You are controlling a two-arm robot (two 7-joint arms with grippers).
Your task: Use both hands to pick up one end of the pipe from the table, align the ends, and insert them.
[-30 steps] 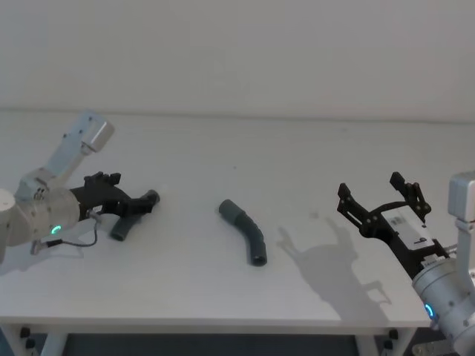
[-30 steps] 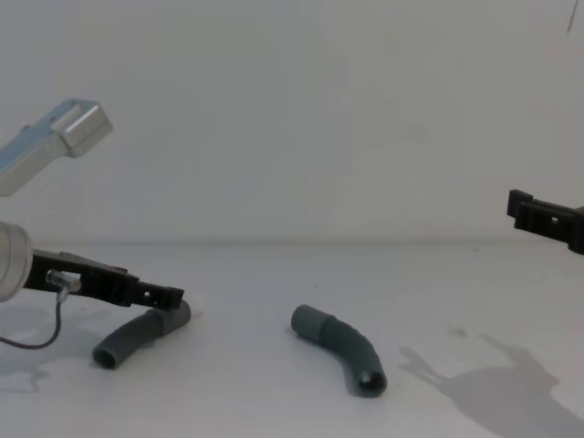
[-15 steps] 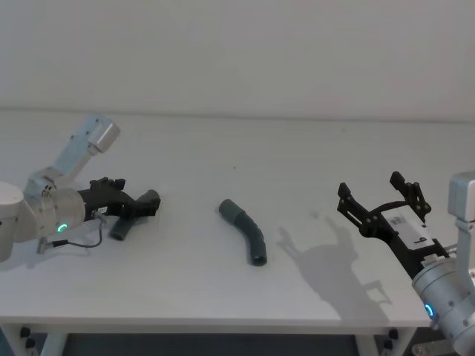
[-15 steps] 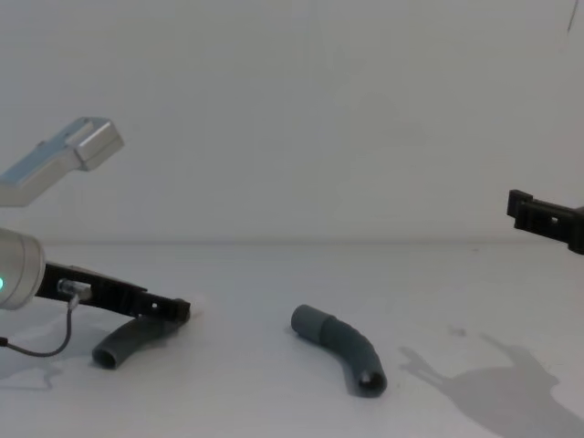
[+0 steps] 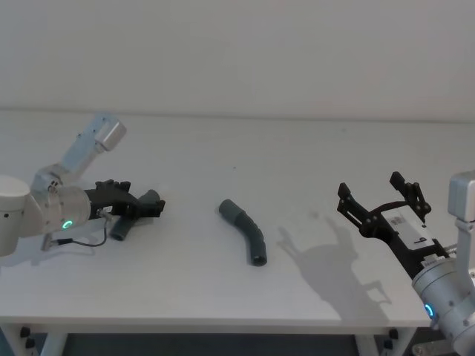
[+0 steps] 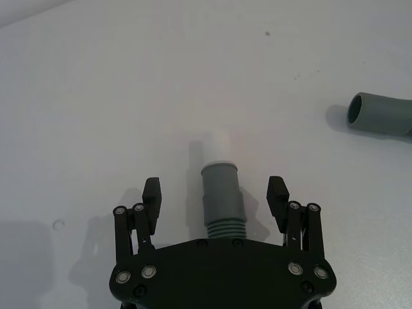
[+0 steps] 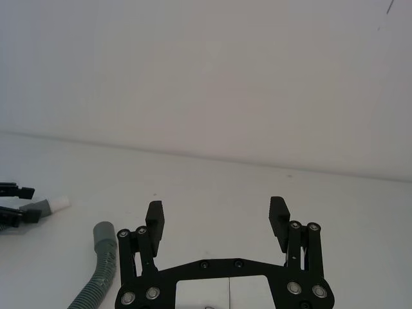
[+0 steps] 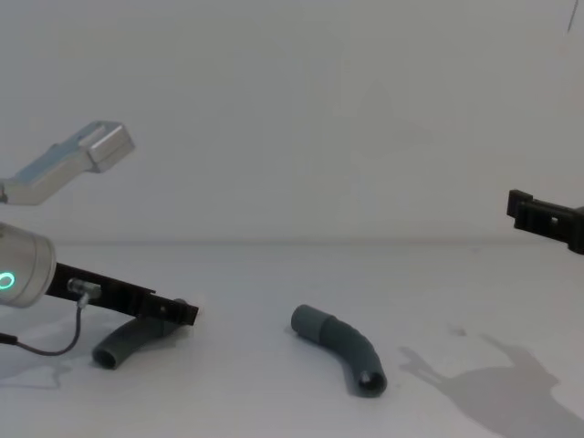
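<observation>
Left claw [image 6: 214, 188] spread astride white-tipped pipe piece [image 6: 223, 206], apparently not gripping, right claw [image 7: 216, 207] spread, aloft

Plain pale wall [image 5: 237, 52] spans the whole background, l. to r. Short, thin dark mark [image 8: 571, 16] sits near wall's upper right in chest view. Dark floor strip [image 5: 208, 345] runs along bottom edge, head view.

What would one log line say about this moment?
left gripper: open, straddling white-tipped piece on table | right gripper: open, raised at right | collared piece: lying mid-table, untouched
</observation>
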